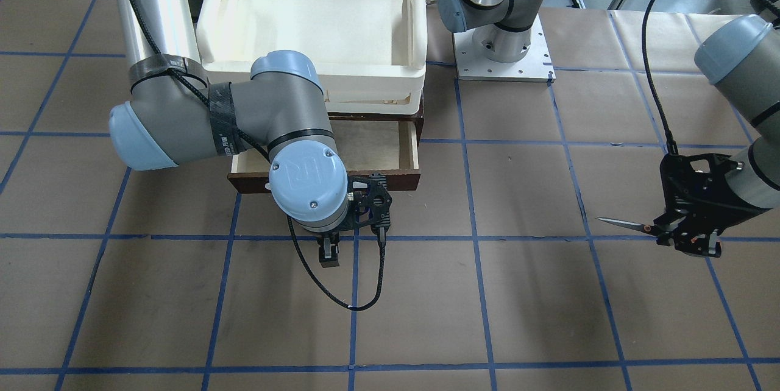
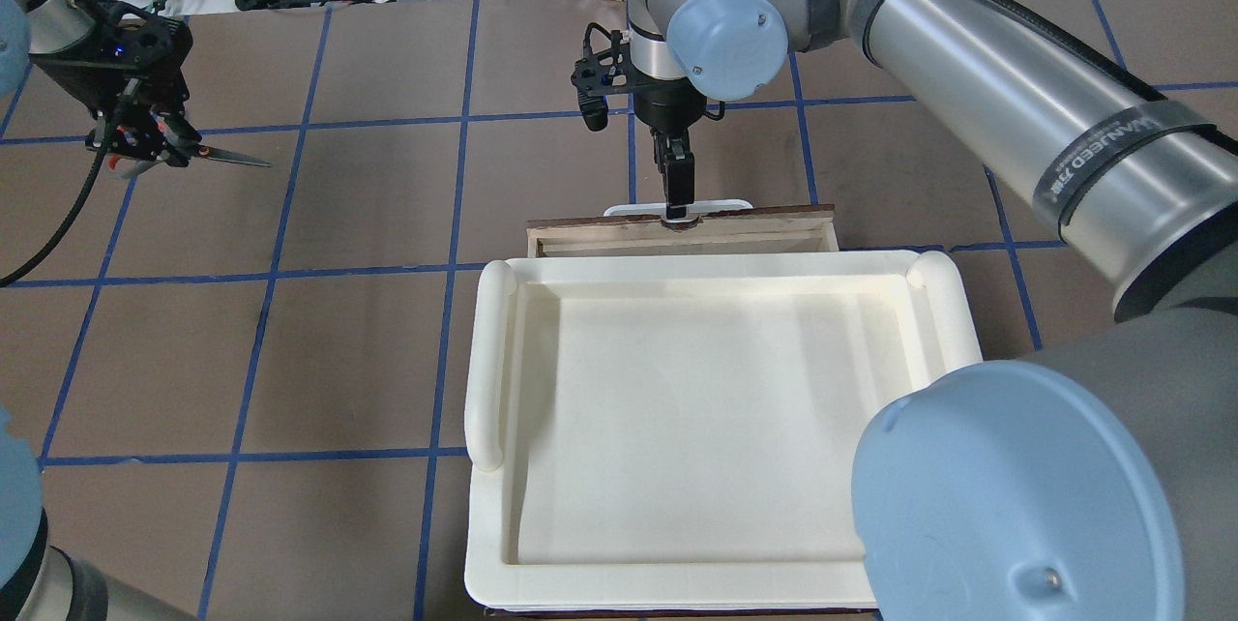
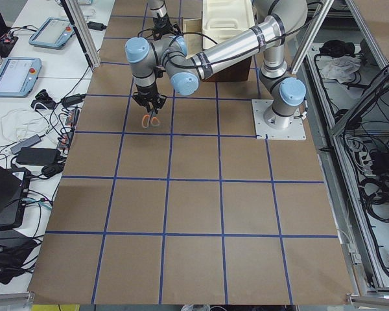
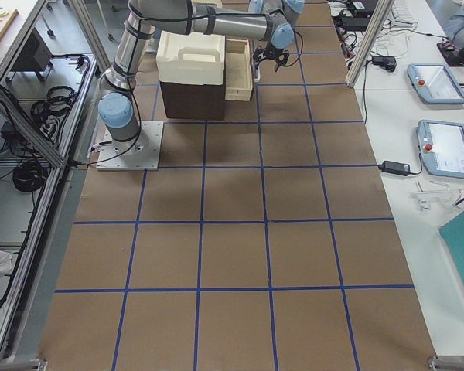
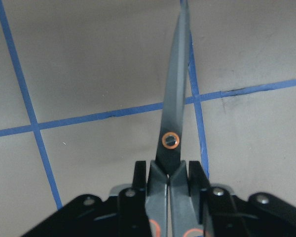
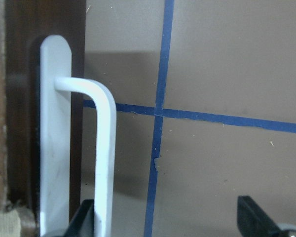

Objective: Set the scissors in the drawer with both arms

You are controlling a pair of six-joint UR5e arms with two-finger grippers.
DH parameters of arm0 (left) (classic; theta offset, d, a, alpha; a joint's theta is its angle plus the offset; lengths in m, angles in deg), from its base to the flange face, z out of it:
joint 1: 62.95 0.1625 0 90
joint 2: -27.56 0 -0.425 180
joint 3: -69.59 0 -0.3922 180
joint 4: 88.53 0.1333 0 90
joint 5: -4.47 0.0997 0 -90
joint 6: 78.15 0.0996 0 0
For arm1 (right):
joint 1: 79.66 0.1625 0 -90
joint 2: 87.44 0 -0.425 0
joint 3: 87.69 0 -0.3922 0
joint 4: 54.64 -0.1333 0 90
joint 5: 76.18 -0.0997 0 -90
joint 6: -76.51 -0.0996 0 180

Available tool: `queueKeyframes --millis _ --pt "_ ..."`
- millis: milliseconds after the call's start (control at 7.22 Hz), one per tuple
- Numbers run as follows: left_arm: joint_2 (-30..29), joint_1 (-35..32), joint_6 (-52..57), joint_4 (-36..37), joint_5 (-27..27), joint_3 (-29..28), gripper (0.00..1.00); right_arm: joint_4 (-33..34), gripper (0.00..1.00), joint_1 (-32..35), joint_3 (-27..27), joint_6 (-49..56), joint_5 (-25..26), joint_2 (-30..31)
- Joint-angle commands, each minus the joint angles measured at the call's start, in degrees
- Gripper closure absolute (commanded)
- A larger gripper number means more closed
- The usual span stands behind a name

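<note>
My left gripper [image 1: 673,237] is shut on the scissors [image 1: 621,223] by their grey handles and holds them above the table to the left of the drawer. The slim blades point toward the middle; they also show in the overhead view [image 2: 232,157] and the left wrist view [image 5: 173,98]. The dark brown drawer [image 1: 402,181] stands pulled open, its pale inside [image 1: 378,147] bare. My right gripper [image 2: 677,186] hangs at the drawer's front. In the right wrist view its jaws stand wide apart, with the white bar handle [image 6: 102,148] between them, close to one finger.
A cream-white plastic bin [image 2: 484,360] sits on top of the drawer cabinet and covers most of it. The right arm's elbow [image 1: 183,123] hangs over the drawer's side. The left arm's base plate [image 1: 503,65] is bolted beside the bin. Brown paper with blue tape lines covers the table.
</note>
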Motion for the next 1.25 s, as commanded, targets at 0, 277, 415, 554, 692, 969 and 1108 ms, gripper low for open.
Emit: queueKeyframes --millis 0,277,415,554,692,969,1108 --pt "-0.2 -0.1 -0.1 0.1 -0.1 0.1 1.00 3.0 0.00 -0.2 0.2 0.1 -0.1 -0.9" --pt "-0.3 -0.1 0.0 -0.1 -0.1 0.1 1.00 4.4 0.00 -0.2 0.6 0.1 -0.2 -1.5" --pt "-0.3 -0.1 0.0 -0.1 -0.1 0.1 1.00 4.4 0.00 -0.2 1.6 0.1 -0.4 -1.8" --pt "-0.3 -0.1 -0.1 -0.1 -0.1 0.1 1.00 4.4 0.00 -0.2 2.5 0.1 -0.5 -2.3" --pt "-0.3 -0.1 0.0 -0.1 -0.1 0.2 1.00 4.4 0.00 -0.2 2.8 0.1 -0.5 -2.4" --pt "-0.5 -0.1 -0.1 -0.1 -0.1 0.2 1.00 4.4 0.00 -0.4 2.8 0.1 -0.7 -2.5" --pt "-0.6 -0.1 -0.1 -0.1 -0.1 0.2 1.00 4.6 0.00 -0.6 2.9 0.0 -0.7 -2.8"
